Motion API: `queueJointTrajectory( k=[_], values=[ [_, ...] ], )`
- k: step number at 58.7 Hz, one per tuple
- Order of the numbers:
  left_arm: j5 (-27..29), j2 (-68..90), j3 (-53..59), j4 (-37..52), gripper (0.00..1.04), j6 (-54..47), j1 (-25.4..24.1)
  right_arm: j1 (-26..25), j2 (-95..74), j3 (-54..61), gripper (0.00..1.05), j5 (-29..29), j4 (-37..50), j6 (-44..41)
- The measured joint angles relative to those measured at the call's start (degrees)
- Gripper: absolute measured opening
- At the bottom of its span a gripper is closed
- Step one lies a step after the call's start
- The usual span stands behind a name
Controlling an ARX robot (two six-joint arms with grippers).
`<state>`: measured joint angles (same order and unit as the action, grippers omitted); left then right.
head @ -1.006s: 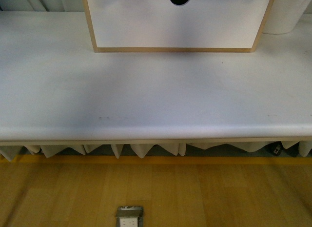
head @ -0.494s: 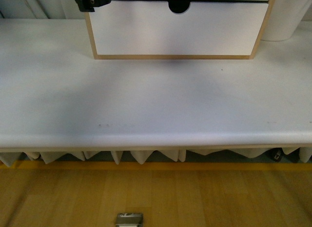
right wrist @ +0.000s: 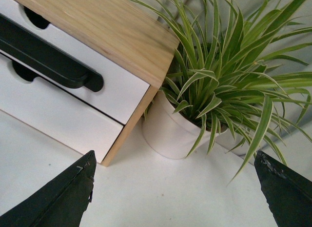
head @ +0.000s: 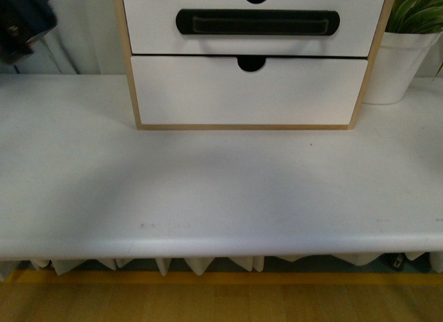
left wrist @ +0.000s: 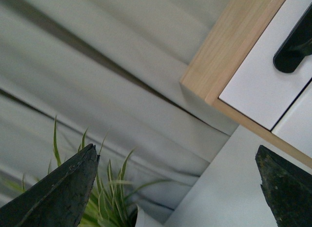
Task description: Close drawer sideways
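Plainly, neither arm has reached its work yet. The drawer [head: 256, 45], the one with the black handle [head: 257, 22], sits in the cabinet [head: 128, 93] directly above the plain drawer [head: 249, 93]. From the front I cannot tell how far it stands out. In both wrist views its face looks close to level with the cabinet's wooden edge, so any gap left to close is probably small.

The left gripper [left wrist: 175, 149] has its fingers spread wide with nothing between them, and it looks at the cabinet's left upper corner from the side. The right gripper [right wrist: 175, 156] is just as wide and empty, off the cabinet's right side near the plant [right wrist: 229, 66] in its white pot [right wrist: 170, 129]. A dark shape [head: 21, 21] left of the cabinet in the front view is most likely the left arm.

To do this well, I would choose one arm and bring it round to the cabinet's front. Lay the flat side of a finger on the white face beside the handle, near its middle so the drawer does not skew. Then push straight back into the cabinet, slowly, until the face sits level. Keep the finger out of the handle's recess. The right arm would also have to clear the leaves. The cabinet merely stands on the table [head: 208, 190], so a hard shove could slide it.
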<state>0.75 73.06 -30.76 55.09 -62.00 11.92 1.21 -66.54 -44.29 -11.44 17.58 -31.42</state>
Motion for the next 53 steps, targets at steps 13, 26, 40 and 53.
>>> queueJointTrajectory(
  k=[13, 26, 40, 53],
  values=[
    [11.21, -25.42, 18.01, -11.39, 0.98, 15.63, -2.27, 0.00, 25.77, 17.38, 0.95, 5.20, -5.03, 8.33],
    [13.97, -35.65, 21.88, -22.47, 0.98, 24.74, -2.95, 0.17, 33.92, 21.44, 0.95, 5.62, -7.37, 13.70],
    [5.11, -39.93, 22.58, -30.53, 0.71, 48.50, -5.68, -1.18, 37.05, 26.12, 0.66, 11.45, -5.97, 26.91],
    [-0.50, -46.01, 25.73, -33.16, 0.28, 60.30, -11.72, -1.18, 41.70, 32.87, 0.25, 11.41, -4.70, 30.29]
  ],
)
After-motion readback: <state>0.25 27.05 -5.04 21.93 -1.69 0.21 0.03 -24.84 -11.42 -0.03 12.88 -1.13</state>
